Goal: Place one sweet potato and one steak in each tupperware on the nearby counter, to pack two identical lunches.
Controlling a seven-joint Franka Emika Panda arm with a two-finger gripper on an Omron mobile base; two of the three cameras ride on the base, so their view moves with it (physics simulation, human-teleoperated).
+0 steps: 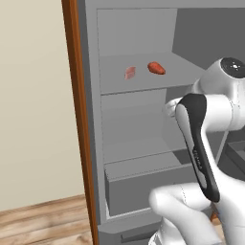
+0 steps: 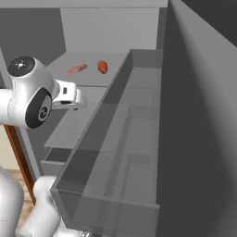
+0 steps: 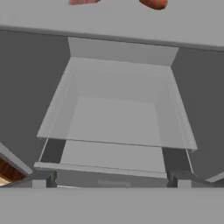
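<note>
Inside the open fridge: you are looking at grey shelves and a bin; no food has left them.
Upper shelf (image 1: 139, 79): it carries one steak (image 1: 129, 72) and one sweet potato (image 1: 156, 68), lying near each other but apart, the steak to the left in the left base view.
Same pair from the right: the steak (image 2: 77, 68) and the sweet potato (image 2: 102, 67) lie toward the back of the shelf.
Hand camera: both show cut off at the top edge, steak (image 3: 83, 1) left, sweet potato (image 3: 154, 4) right.
Bin below (image 3: 57, 109): you see a shallow grey tray with bare walls and floor.
Door bin (image 2: 111, 199): this long clear trough runs along the right side, close beside the arm.
Gripper (image 3: 109, 181): your fingers stand spread wide, holding nothing, aimed down at the bin and below the food shelf.
Left edge: a brown wooden panel (image 1: 79, 119) borders the fridge.
</note>
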